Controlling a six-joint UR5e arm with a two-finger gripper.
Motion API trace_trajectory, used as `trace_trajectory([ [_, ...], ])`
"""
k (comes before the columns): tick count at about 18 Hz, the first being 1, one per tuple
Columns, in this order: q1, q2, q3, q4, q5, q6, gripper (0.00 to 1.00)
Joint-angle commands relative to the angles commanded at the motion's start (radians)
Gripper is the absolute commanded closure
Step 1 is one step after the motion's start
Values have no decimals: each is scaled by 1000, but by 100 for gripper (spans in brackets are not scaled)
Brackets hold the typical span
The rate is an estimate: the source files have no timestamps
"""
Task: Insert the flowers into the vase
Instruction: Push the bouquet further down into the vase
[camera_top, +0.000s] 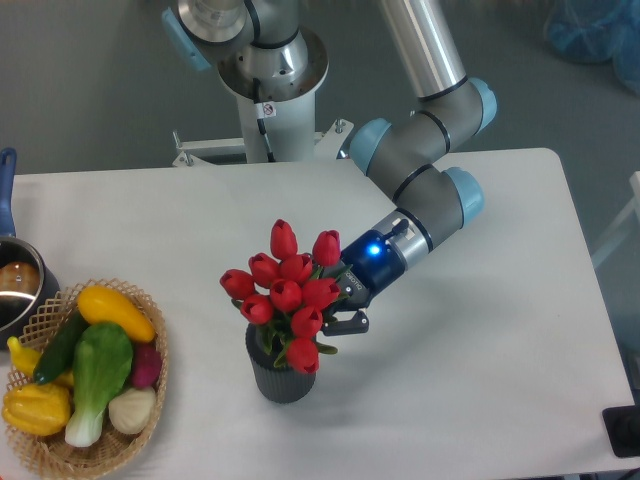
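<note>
The flowers (290, 290), a bunch of red tulips with green leaves, stand in the vase (281, 375), a small dark grey ribbed cylinder near the table's front middle. The buds spread wider than the vase mouth and one droops over its front rim. My gripper (338, 305) reaches in from the upper right and sits against the right side of the bunch, just above the vase rim. Its lower finger (350, 322) shows clear of the stems; the upper finger is partly hidden behind the buds. The jaws look nearly closed.
A woven wicker basket (40, 455) with yellow, green and purple vegetables sits at the front left. A metal pot (15, 290) with a blue handle stands at the left edge. The arm's base (270, 70) is at the back of the white table (500, 350).
</note>
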Motion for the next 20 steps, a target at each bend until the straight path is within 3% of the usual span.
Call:
trace_trajectory([
  [20, 0, 2, 0, -2, 31, 20, 66],
])
